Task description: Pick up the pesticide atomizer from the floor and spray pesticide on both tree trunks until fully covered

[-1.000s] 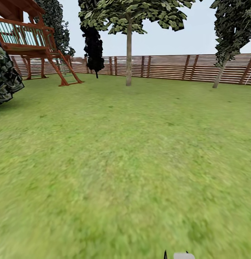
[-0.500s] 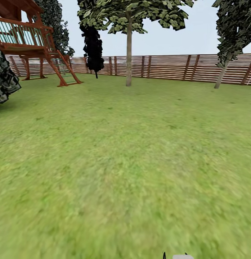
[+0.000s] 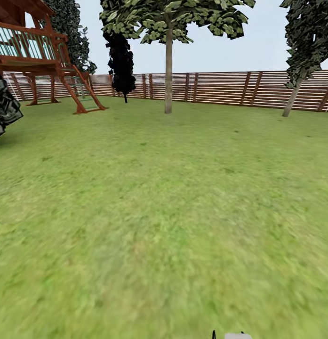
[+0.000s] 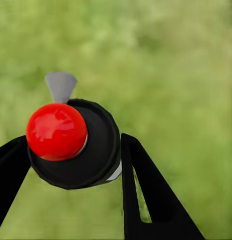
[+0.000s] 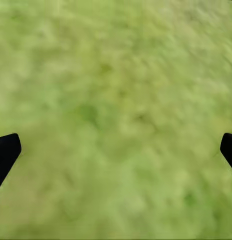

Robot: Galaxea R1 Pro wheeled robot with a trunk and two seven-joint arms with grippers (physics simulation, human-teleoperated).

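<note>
Lawn [image 3: 149, 212] runs to the fence [image 3: 220, 87]; the view has crept forward toward the tree trunk [image 3: 168, 70]. Left jaws grip the pesticide atomizer [image 4: 76, 142] (carried along), right jaws wide, empty.

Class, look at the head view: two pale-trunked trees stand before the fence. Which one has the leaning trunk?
The right-hand tree, near the picture's edge: its trunk slants. The middle tree rises straight from the lawn.
</note>
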